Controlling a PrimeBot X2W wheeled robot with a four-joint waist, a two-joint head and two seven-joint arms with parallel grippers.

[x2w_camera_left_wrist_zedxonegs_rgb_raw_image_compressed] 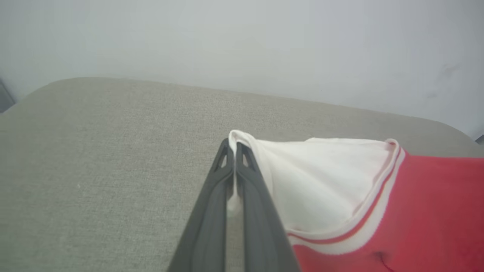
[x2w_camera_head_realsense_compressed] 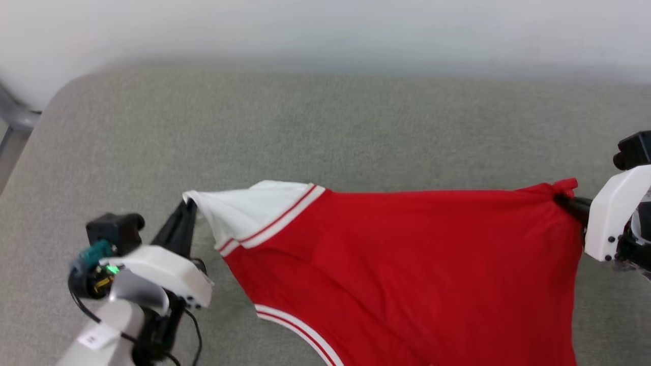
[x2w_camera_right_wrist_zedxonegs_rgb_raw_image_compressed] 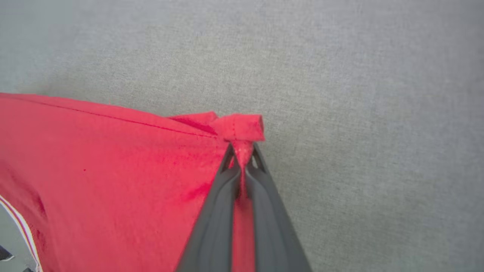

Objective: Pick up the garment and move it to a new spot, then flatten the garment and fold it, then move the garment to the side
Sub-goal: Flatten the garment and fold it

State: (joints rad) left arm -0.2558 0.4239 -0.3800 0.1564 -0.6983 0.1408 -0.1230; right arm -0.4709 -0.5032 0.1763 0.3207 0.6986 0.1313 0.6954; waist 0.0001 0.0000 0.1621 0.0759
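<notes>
The garment (x2w_camera_head_realsense_compressed: 407, 254) is a red shirt with a white, red-striped sleeve, stretched taut between my two grippers above the grey cushion. My left gripper (x2w_camera_head_realsense_compressed: 189, 203) is shut on the tip of the white sleeve (x2w_camera_left_wrist_zedxonegs_rgb_raw_image_compressed: 321, 181), its dark fingers (x2w_camera_left_wrist_zedxonegs_rgb_raw_image_compressed: 249, 181) pinching the hem. Over at the right, my right gripper (x2w_camera_head_realsense_compressed: 562, 199) is shut on a bunched red corner (x2w_camera_right_wrist_zedxonegs_rgb_raw_image_compressed: 238, 128) of the garment's edge. The garment's lower part runs off the bottom of the head view. No numerals show on the face turned to me.
A grey fabric cushion (x2w_camera_head_realsense_compressed: 325, 127) spreads under everything, with open surface behind the garment. A pale wall (x2w_camera_head_realsense_compressed: 325, 30) rises behind it. The cushion's rounded left corner (x2w_camera_head_realsense_compressed: 56, 96) meets a grey metal frame (x2w_camera_head_realsense_compressed: 15, 117).
</notes>
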